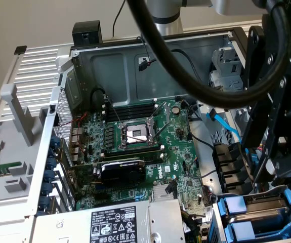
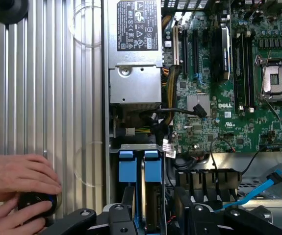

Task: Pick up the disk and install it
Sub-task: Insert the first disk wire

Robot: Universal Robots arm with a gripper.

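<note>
Motherboard [image 2: 214, 117] green; drive carriers [image 2: 125, 169] bright blue (cable [image 2: 258, 188] too); power-supply box [image 2: 134, 83] grey, sticker [image 2: 137, 25] black-and-white; ribbed panel [image 2: 47, 88] silver.

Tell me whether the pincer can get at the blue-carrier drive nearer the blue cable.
Likely yes: the pincer hangs right over that blue-carrier drive in its bay, with nothing crossing between them. The person's hands lie aside on the ribbed panel.
</note>
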